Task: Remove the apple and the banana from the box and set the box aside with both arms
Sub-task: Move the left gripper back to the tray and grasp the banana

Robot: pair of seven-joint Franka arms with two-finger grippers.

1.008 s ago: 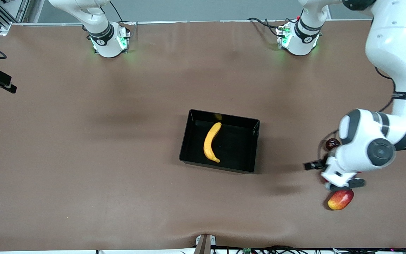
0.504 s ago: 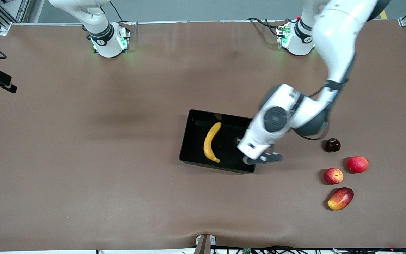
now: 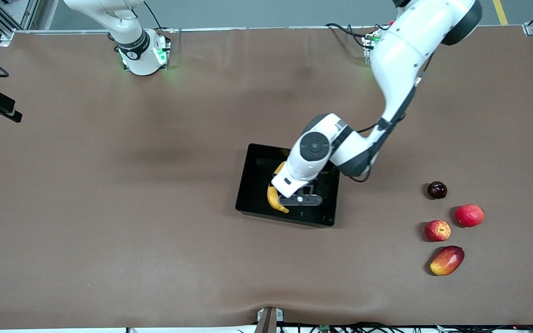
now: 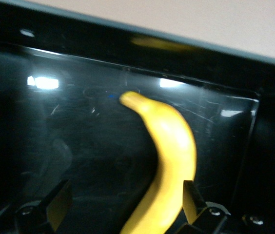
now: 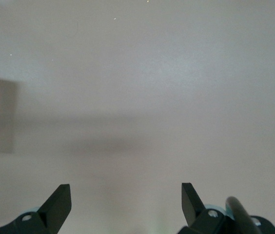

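Banana [image 4: 169, 165] between spread fingers [image 4: 192, 200] of left gripper [image 3: 300, 200], nothing grasped yet; lying in box [image 3: 252, 159], curved, one tip near the wall nearer the front camera. Risk, as a judgement: off-centre in the span, crowding one finger, so may roll or skid on the glossy floor at closing; may slip if pinched near the tapering end. Low box walls close around, little room sideways, open room only upward. Apple [image 3: 437, 230] already out on worktop [image 3: 109, 208] toward the left arm's end, beside a mango [image 3: 447, 260] and two other fruits. Right gripper [image 5: 127, 204] released, empty, waiting over bare worktop.
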